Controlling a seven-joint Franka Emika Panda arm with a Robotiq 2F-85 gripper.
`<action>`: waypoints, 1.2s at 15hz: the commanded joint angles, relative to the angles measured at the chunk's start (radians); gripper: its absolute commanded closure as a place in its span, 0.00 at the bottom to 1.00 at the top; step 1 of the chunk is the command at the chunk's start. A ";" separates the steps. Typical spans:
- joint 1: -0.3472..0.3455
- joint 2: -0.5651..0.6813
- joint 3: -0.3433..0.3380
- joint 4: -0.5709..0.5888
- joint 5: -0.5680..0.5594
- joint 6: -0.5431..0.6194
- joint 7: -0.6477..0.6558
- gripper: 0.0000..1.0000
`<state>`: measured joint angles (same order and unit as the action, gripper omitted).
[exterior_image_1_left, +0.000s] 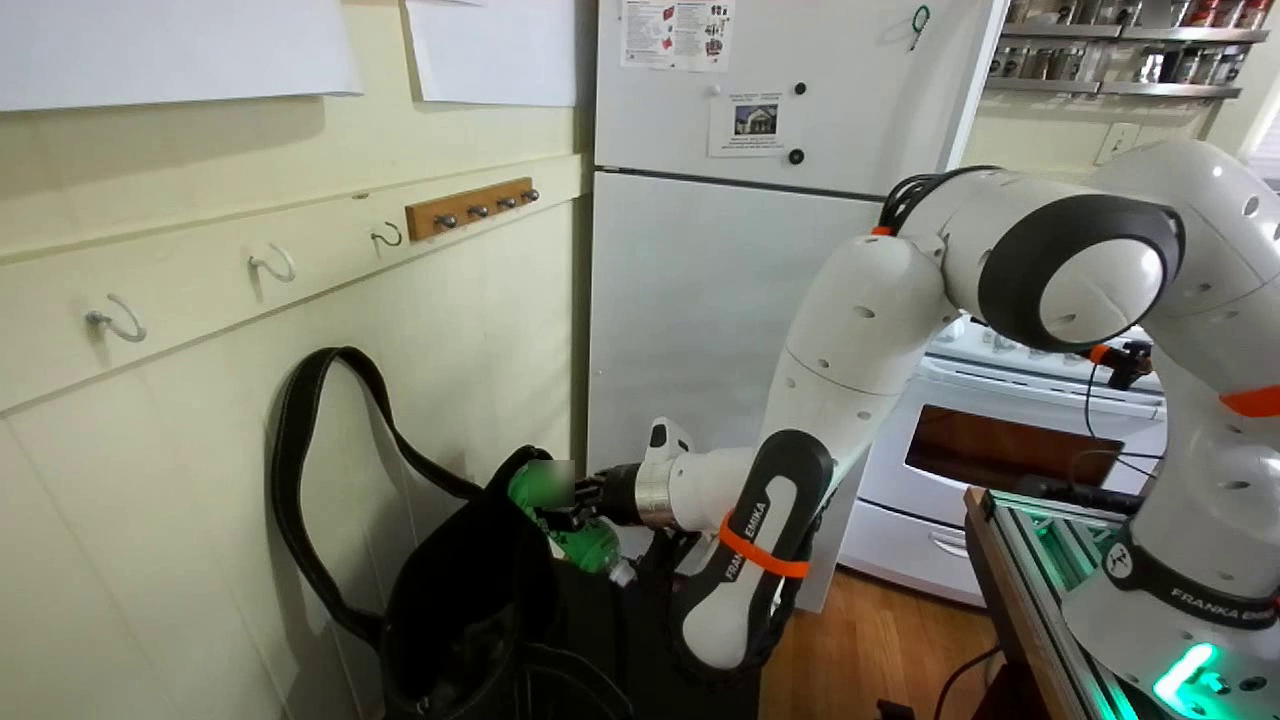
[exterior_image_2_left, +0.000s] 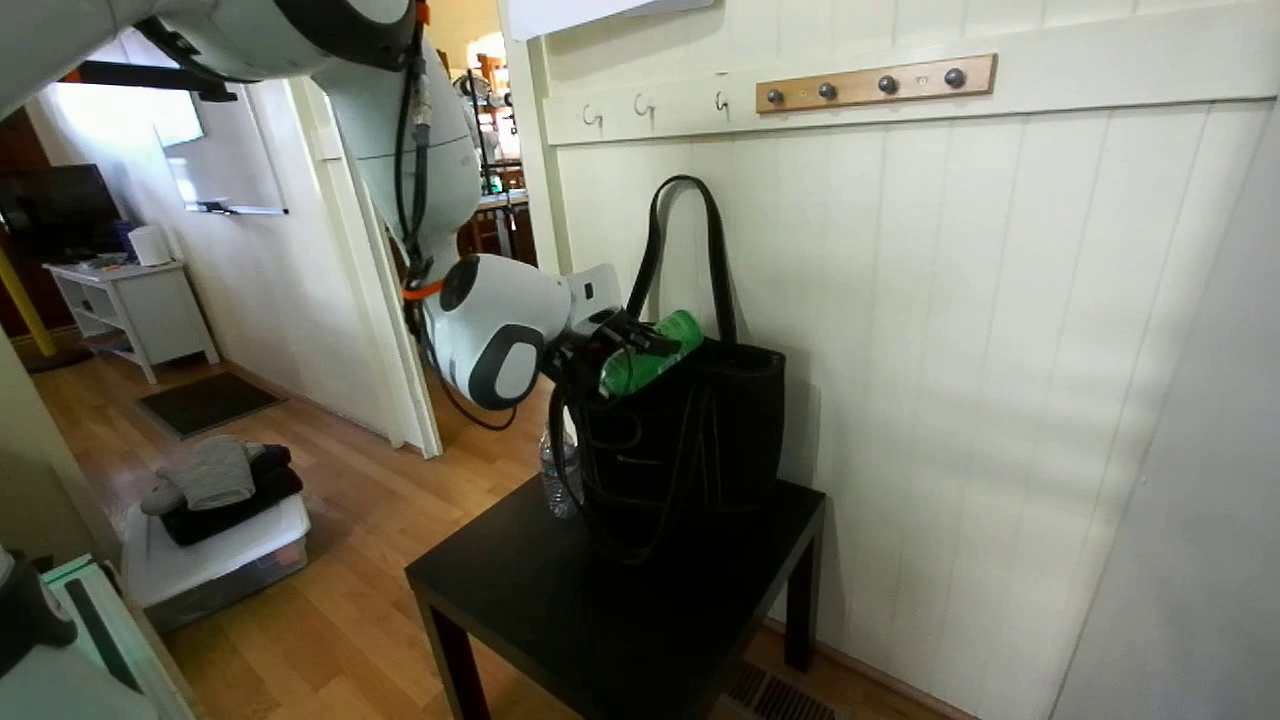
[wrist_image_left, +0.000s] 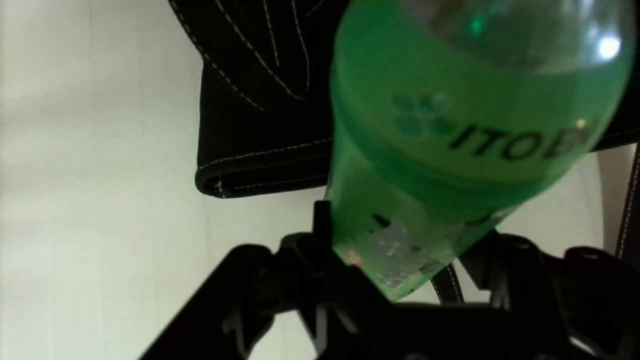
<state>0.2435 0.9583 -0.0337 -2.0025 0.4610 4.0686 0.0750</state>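
Green bottle (wrist_image_left: 440, 140) is at the rim of the black bag (exterior_image_2_left: 680, 450), base toward the bag, cap (exterior_image_1_left: 622, 573) angled down away from it; contact with the rim is unclear. The hand (wrist_image_left: 400, 237) grips the bottle around its body, presumably for steadiness, leaving both ends exposed. A wall (exterior_image_2_left: 950, 300) bounds movement behind the bag; the table (exterior_image_2_left: 560, 600) reaches out opposite, and a clear bottle (exterior_image_2_left: 557, 475) stands just beside the bag, narrowing that flank.
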 joint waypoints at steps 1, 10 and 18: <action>-0.018 0.091 0.026 0.086 0.020 0.100 -0.011 0.64; -0.021 0.236 0.078 0.335 0.174 0.154 -0.070 0.64; -0.035 0.258 0.104 0.390 0.179 0.145 -0.108 0.39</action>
<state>0.2279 1.2172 0.0479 -1.6117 0.6516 4.2050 -0.0188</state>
